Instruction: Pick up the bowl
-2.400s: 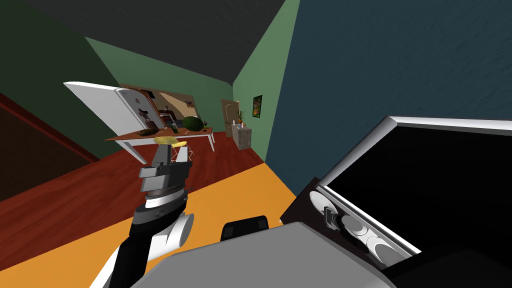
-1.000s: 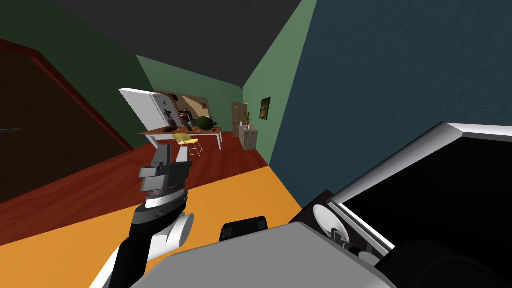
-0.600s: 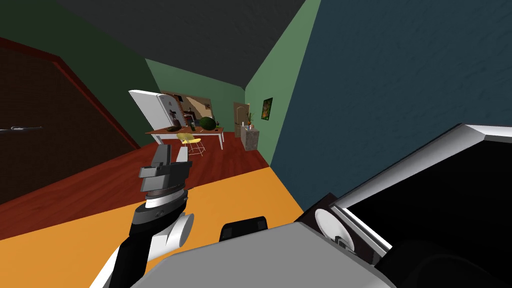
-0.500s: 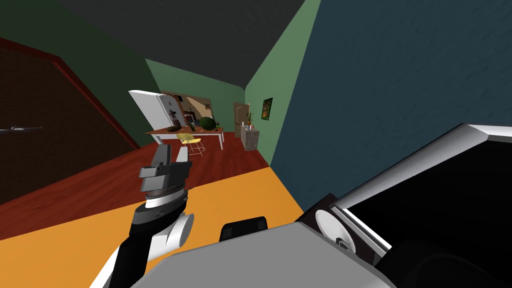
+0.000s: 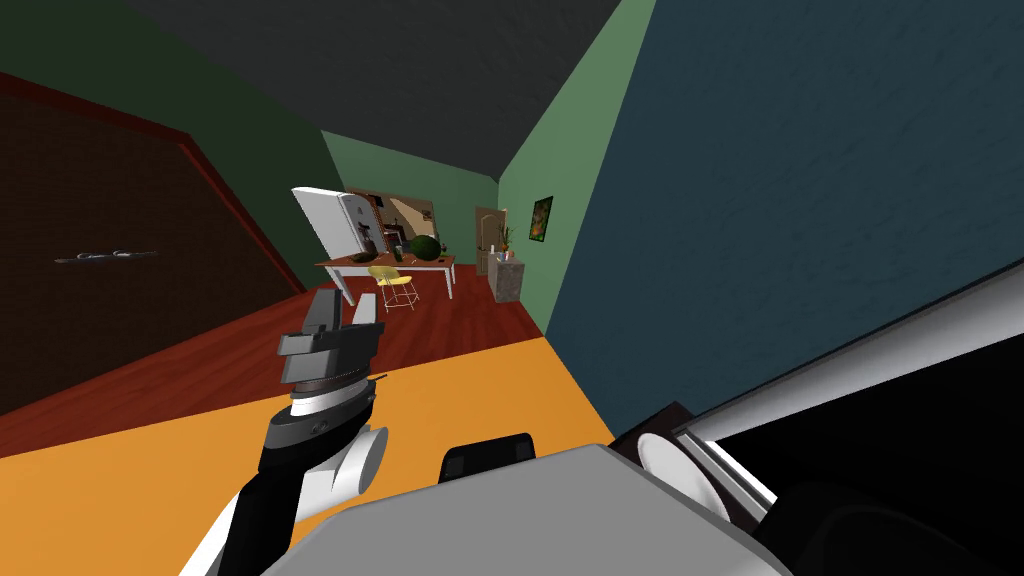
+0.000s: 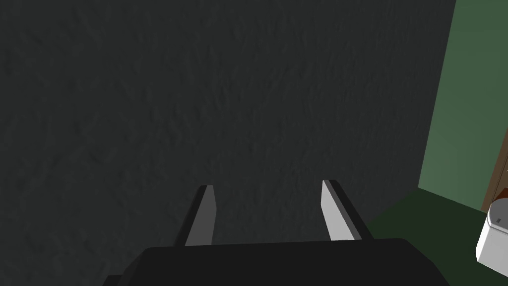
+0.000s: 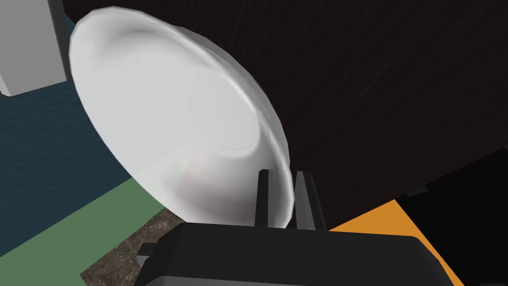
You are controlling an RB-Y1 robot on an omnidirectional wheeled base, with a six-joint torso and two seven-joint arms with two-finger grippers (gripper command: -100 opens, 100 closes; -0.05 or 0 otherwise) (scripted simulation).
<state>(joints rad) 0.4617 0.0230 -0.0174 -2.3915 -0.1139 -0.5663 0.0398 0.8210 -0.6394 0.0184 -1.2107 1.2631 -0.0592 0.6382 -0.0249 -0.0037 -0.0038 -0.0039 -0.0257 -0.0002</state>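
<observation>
The white bowl lies tilted directly ahead of the right gripper, whose two fingers are clamped close together on its rim (one inside, one outside), beside a dark wood-grain surface. The left gripper, raised out front, stands wide apart and holds nothing.

I'm swinging round! The dark brown door widens across my left and its handle slides into sight. The far table drifts right, and the bowl drops lower, tighter against my chest.
</observation>
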